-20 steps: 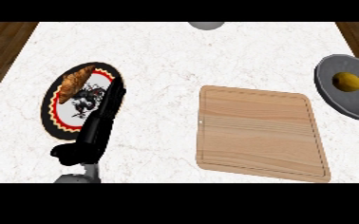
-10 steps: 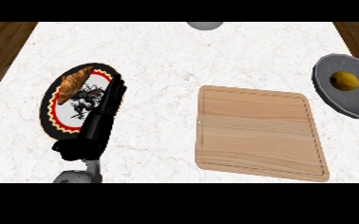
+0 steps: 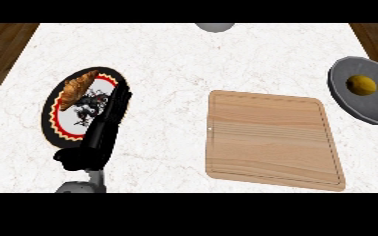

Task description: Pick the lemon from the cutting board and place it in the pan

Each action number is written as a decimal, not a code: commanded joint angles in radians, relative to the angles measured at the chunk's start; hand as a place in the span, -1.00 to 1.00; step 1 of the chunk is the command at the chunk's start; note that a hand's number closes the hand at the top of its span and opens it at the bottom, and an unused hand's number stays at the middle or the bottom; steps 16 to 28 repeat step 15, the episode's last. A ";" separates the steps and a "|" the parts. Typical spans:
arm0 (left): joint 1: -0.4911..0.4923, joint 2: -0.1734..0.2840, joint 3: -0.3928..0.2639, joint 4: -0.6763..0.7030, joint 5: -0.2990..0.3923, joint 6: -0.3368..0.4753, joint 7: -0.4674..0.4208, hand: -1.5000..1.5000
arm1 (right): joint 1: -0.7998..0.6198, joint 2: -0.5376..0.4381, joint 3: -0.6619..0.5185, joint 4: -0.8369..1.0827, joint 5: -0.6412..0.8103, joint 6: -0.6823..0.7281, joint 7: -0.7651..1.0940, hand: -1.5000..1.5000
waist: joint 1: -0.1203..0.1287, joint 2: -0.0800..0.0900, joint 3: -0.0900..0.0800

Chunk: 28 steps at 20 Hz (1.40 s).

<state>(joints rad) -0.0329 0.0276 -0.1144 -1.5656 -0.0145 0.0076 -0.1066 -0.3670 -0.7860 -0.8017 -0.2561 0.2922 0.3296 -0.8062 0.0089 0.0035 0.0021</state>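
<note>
Lemon: lies inside the grey pan, at the three o'clock edge of the view. The pan is cut off by the frame, so its far rim cannot be seen.

Cutting board: bare wood, lying flat on the marble worktop toward four o'clock. Nothing rests on it. By this evidence the placement looks complete.

Left hand: at eight o'clock, fingers straight and extended toward twelve o'clock, lying over the right side of a patterned plate. It grasps nothing. A croissant sits on the plate's upper part, apart from the fingertips.

Right hand: not in view.

A grey rounded object shows at twelve o'clock, cut by the frame; its identity cannot be told.

Handling assessment: the lemon is judged light, firm and rounded, with a rind that gives fair purchase but lets it roll on a flat surface. The pan's raised wall should contain it. Were it taken up again, the sound hold would be across its short waist, thumb opposite fingers, not at the tapered ends.
</note>
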 commanded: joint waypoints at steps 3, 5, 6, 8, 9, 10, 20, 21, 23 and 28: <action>0.062 0.027 0.006 -0.078 0.025 -0.038 0.022 0.00 | 0.049 -0.029 0.026 0.017 -0.033 0.034 -0.061 -1.00 | 0.005 0.000 0.001; -0.012 -0.026 -0.019 -0.035 -0.027 0.027 0.054 0.00 | 0.031 -0.005 0.058 -0.037 -0.050 -0.008 -0.011 -1.00 | -0.003 -0.002 -0.001; -0.049 -0.026 -0.008 -0.016 -0.028 0.036 0.064 0.00 | 0.031 -0.013 0.066 -0.041 -0.056 0.008 0.002 -1.00 | -0.005 -0.002 -0.001; 0.024 -0.004 -0.001 -0.004 0.002 -0.010 -0.010 0.00 | 0.064 -0.007 0.079 -0.021 -0.063 -0.013 -0.047 -1.00 | -0.002 -0.001 -0.001; -0.017 -0.011 0.001 0.006 0.004 -0.007 0.017 0.00 | 0.044 -0.043 0.081 -0.002 -0.057 -0.010 -0.026 -1.00 | 0.000 0.000 0.000; 0.033 -0.014 -0.015 -0.003 -0.019 0.006 -0.022 0.00 | 0.069 -0.042 0.095 -0.024 -0.052 -0.001 -0.052 -1.00 | -0.001 -0.001 -0.001; 0.023 -0.003 0.006 -0.001 -0.004 -0.014 -0.016 0.00 | 0.053 0.005 0.121 -0.048 -0.060 -0.140 -0.079 -1.00 | 0.001 -0.001 0.000; 0.023 -0.003 0.006 -0.001 -0.004 -0.014 -0.016 0.00 | 0.053 0.005 0.121 -0.048 -0.060 -0.140 -0.079 -1.00 | 0.001 -0.001 0.000; 0.023 -0.003 0.006 -0.001 -0.004 -0.014 -0.016 0.00 | 0.053 0.005 0.121 -0.048 -0.060 -0.140 -0.079 -1.00 | 0.001 -0.001 0.000; 0.023 -0.003 0.006 -0.001 -0.004 -0.014 -0.016 0.00 | 0.053 0.005 0.121 -0.048 -0.060 -0.140 -0.079 -1.00 | 0.001 -0.001 0.000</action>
